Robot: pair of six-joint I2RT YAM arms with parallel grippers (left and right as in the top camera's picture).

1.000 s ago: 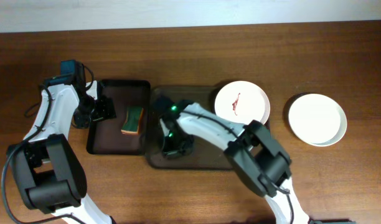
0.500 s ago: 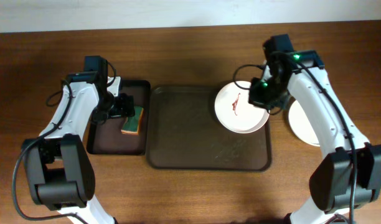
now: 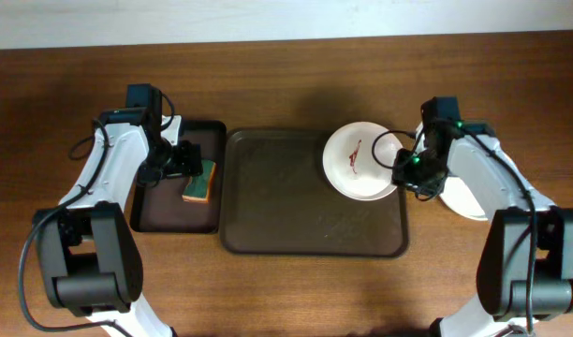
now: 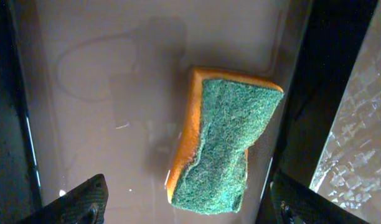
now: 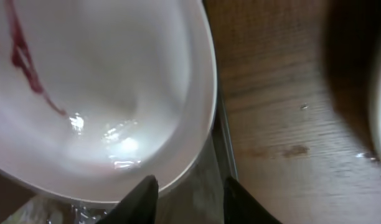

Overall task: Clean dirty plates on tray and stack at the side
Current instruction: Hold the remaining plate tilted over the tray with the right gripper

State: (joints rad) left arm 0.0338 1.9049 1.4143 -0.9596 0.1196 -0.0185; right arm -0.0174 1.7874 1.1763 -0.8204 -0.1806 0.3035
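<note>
Right end effector [image 5: 189, 182], held open, is being brought down to the right rim of the smeared plate [image 3: 366, 164] on the tray [image 3: 277, 206], so a grasp is seemingly being readied.

Overhead view is evenly bright and sharp, with soft shadows. Left wrist view is dim, the sponge [image 4: 225, 143] crisp. Right wrist view is soft-focused, with white glare spots on the plate [image 5: 116, 74].

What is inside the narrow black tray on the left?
A green-and-orange sponge lies in the narrow black tray, under the open left gripper. The floor around it is visible.
</note>
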